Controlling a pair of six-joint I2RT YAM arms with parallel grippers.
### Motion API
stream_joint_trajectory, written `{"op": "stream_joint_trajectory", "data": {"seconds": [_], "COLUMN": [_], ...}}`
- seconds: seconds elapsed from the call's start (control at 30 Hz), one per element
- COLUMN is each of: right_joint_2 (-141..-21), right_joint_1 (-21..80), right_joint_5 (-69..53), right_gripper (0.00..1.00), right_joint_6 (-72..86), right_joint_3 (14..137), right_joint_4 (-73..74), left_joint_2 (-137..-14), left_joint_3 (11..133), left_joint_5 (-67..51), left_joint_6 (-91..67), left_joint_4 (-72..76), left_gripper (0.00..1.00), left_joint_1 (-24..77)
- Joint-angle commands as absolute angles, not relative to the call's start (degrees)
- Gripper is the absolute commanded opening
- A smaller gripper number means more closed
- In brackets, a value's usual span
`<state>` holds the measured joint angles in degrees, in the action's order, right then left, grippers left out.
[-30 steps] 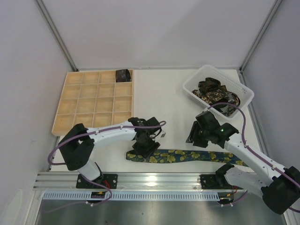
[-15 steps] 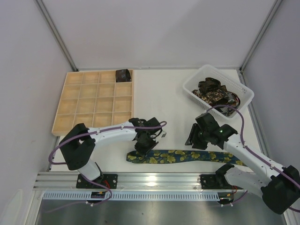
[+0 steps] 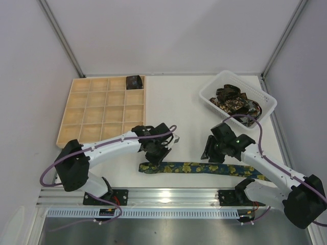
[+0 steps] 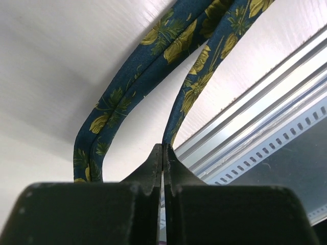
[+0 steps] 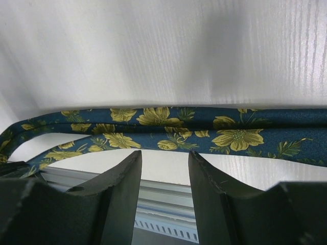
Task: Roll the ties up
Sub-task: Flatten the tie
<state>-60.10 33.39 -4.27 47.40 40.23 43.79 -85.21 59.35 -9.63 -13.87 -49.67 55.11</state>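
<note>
Two grippers at one navy tie (image 3: 199, 168), which lies near-right of the wooden grid tray (image 3: 65, 115).
Left gripper (image 4: 163, 149), just off the tray's near-right corner, is clenched on a thin end strand of the tie, which loops up from the table (image 3: 179, 102). Right gripper (image 5: 164, 155), farther right of the tray, hovers above the flat stretch with jaws parted, grasping nothing. One dark rolled tie (image 3: 134, 81) sits in the tray's far-right compartment. Further ties (image 3: 232, 99) fill the white basket (image 3: 268, 102), well right of the tray.
</note>
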Motion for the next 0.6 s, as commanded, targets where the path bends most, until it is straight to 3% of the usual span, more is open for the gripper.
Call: {"op": "stream_joint_trajectory", "data": {"seconds": [0.0,0.57], "right_joint_2": [-60.56,-62.75], "right_joint_1": [33.84,36.64], "right_joint_5": [-4.92,-4.75], "right_gripper": [0.47,0.47], "right_joint_6": [45.97,46.05], "right_joint_3": [40.52,40.34], "right_joint_4": [42.45,41.66], "left_joint_2": [-83.32,-90.43], "left_joint_3": [61.87,63.89], "left_joint_5": [-9.40,-12.49], "left_joint_6": [-15.56,-15.29], "left_joint_4": [-48.96,-48.34], "left_gripper": [0.00,0.00], "left_joint_1": [53.18,46.32]}}
